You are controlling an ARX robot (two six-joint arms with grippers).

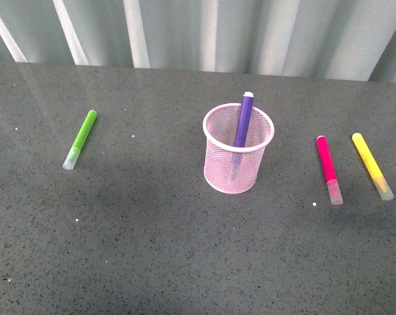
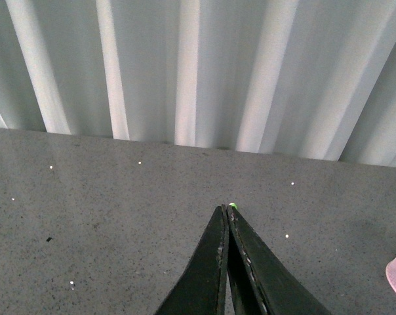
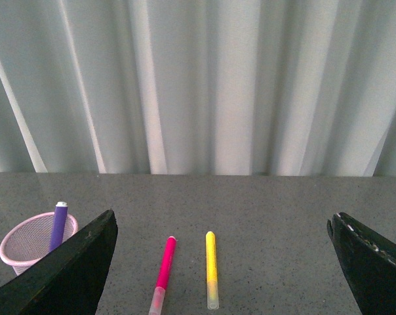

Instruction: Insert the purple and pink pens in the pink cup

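The purple pen (image 1: 242,121) is standing tilted inside the pink cup (image 1: 224,172), in the middle of the grey surface (image 1: 152,243). The pink pen (image 1: 328,167) is lying flat to the right of the cup, apart from it, near the yellow pen (image 1: 370,161). The green pen (image 1: 81,136) is lying far to the left. The right claw (image 3: 223,218) is standing wide open. The left claw (image 2: 227,211) is pressing its fingers together.

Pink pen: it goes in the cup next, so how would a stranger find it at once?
Start at the pink mesh cup in the middle of the grey table. To its right two pens lie side by side; the pink pen is the one nearer the cup, magenta beside the yellow pen.
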